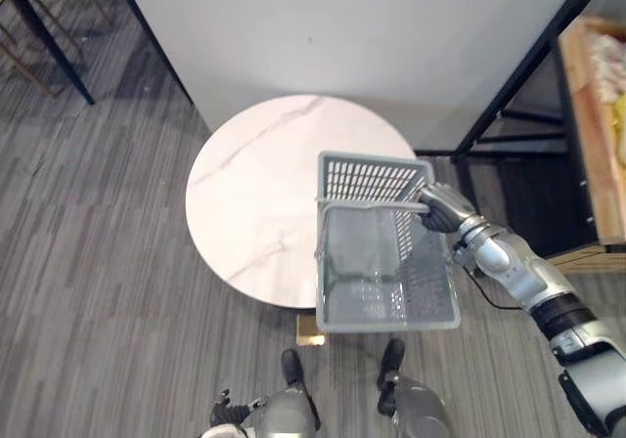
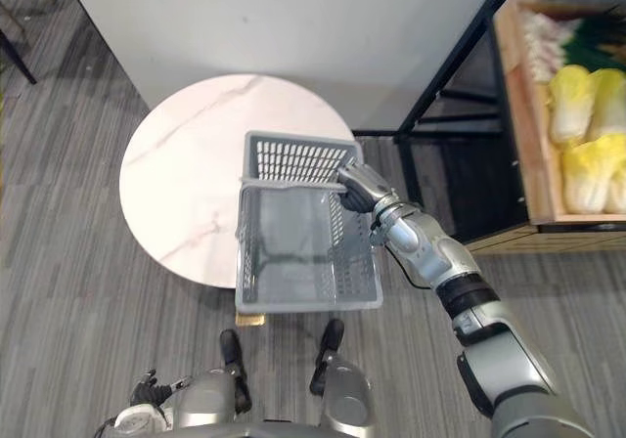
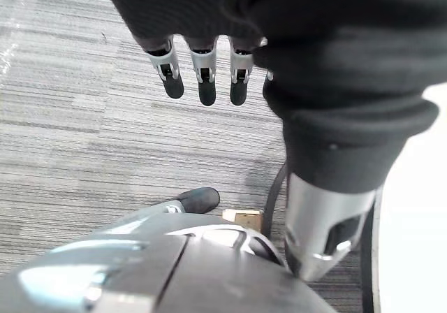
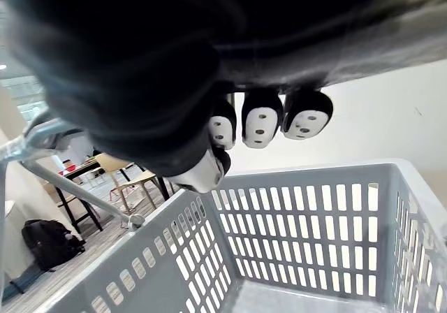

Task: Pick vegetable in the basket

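Observation:
My right hand is shut on the handle of a grey slatted plastic basket. The basket hangs over the near right edge of the round table and is empty inside. In the right wrist view the fingers curl over the handle, with the basket's wall below. Pale yellow-green cabbages lie in a wooden crate on a shelf at the far right. My left hand hangs low beside my body with straight fingers and holds nothing.
A round white marble table stands in front of me on grey carpet. Behind it rises a white wall. A black metal shelf frame stands between the table and the crate.

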### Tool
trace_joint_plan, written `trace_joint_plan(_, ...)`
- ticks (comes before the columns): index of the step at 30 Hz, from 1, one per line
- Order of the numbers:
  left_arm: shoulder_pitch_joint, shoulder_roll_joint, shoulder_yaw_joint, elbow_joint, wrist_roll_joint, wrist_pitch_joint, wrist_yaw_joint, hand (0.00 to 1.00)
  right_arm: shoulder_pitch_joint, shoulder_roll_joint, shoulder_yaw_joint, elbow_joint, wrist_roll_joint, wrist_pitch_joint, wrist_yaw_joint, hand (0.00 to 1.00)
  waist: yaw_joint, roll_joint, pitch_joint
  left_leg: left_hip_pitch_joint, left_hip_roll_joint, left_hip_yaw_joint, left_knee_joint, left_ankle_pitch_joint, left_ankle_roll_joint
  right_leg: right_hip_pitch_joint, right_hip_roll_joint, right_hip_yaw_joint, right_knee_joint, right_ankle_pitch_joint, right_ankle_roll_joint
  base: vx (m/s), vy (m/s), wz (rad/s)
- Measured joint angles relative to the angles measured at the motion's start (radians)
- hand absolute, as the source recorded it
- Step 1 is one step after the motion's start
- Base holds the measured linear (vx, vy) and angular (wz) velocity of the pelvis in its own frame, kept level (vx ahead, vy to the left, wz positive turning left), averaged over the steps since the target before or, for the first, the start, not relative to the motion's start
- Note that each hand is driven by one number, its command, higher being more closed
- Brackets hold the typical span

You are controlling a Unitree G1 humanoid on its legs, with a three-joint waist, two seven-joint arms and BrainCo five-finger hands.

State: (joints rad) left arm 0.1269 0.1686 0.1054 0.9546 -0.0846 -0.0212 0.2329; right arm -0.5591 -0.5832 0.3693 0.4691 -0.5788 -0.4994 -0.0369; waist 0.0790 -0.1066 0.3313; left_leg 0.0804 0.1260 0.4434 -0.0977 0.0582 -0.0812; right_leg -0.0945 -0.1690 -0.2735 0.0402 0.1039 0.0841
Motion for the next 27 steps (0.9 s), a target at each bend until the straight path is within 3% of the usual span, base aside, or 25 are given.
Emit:
trace_joint_plan(5,0.042,0.0,0.041,0.004,0.022,0.018,-0.011,0.0,0.067,-0.054,0.015,-0.121,0.082,-0.035,0.11,1.0,-0.016,-0.022,-0.057,0.02,0.0,0.014,-0.005,-0.004,-0.003,0.012,0.003,0.015,-0.004,-0.001,0.001,-0.01,-0.005,-0.07)
trace_joint_plan(13,0.074,0.0,0.062,0.042,0.037,0.03,-0.037,0.0,0.176,-0.07,-0.001,-0.191,0.127,-0.051,0.202,1.0,-0.024,-0.011,-0.113,0.028,0.002,0.041,-0.006,-0.014,-0.014,0.016,0.01,0.046,-0.017,-0.01,-0.001,-0.02,-0.008,-0.09)
trace_joint_plan(20,0.081,-0.002,0.089,0.043,0.069,0.033,-0.041,0.0,0.214,-0.071,-0.009,-0.199,0.127,-0.048,0.234,1.0,-0.036,-0.005,-0.127,0.032,0.0,0.047,-0.005,-0.019,-0.015,0.019,0.011,0.054,-0.028,-0.006,0.004,0.02,-0.002,0.0)
trace_joint_plan(27,0.101,-0.018,0.088,0.043,0.058,0.024,-0.04,0.0,0.283,-0.07,-0.125,-0.245,0.126,-0.046,0.234,1.0,-0.05,0.032,-0.152,0.063,-0.005,0.074,-0.004,-0.045,-0.02,0.023,0.009,0.072,-0.007,-0.023,0.017,0.06,0.009,-0.09)
